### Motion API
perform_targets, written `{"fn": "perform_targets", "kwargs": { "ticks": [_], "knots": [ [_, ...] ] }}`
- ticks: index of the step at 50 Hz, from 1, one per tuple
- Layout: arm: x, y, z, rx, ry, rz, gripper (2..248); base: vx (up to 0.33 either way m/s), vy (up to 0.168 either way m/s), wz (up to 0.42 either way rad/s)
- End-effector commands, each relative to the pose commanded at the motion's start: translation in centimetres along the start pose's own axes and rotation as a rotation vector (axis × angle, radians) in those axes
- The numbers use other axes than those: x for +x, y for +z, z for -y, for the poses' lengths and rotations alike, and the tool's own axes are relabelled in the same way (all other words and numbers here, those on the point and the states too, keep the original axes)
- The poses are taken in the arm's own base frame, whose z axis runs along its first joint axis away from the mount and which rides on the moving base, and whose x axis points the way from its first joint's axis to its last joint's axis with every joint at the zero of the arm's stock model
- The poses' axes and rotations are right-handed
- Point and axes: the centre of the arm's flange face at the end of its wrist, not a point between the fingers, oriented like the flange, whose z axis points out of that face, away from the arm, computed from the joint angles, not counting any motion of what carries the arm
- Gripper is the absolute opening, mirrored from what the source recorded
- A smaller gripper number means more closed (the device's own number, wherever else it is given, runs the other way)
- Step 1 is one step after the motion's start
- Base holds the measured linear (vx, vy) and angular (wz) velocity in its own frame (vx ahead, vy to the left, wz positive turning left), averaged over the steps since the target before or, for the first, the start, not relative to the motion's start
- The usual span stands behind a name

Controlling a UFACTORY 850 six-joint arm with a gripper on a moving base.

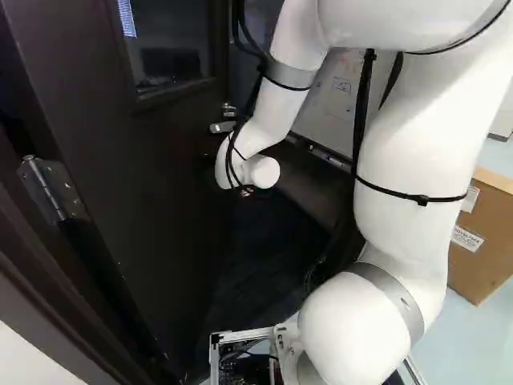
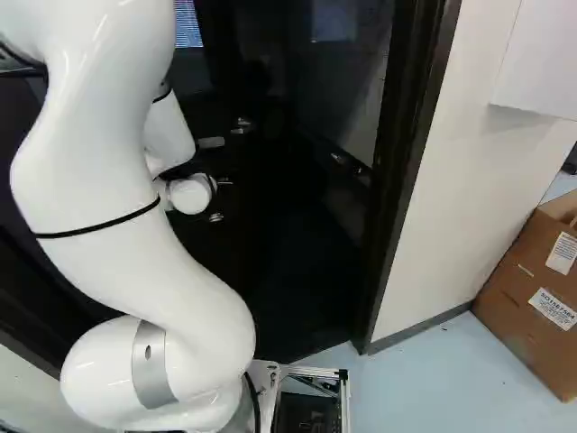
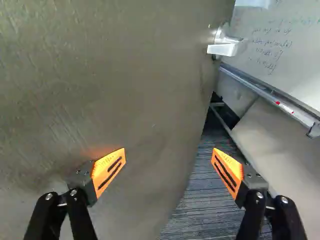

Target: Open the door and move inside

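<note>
At the left of the left base view, you have the door standing open, angled away from the base, with its hinge on the near edge. On the door's face, near its free edge, you can see the lever handle, ahead of your gripper. Your gripper is spread wide with nothing in its grasp: one finger is over the door's face, the other past the door's free edge, above the dark carpet. You can't tell whether either touches the door. Beyond the door's free edge hangs a whiteboard, with a marker tray along its foot. Across the opening from the door's hinge stands the frame, then a pale wall and a cardboard box.
</note>
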Motion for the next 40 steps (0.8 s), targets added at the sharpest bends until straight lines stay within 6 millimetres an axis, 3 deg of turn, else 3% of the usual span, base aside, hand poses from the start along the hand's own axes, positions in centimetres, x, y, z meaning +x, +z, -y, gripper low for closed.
{"fn": "perform_targets", "kwargs": {
  "ticks": [40],
  "knots": [
    [0.7, 3.3, 5.0, 0.095, -0.026, -0.013, 247, 0.000, 0.000, 0.000]
  ]
}}
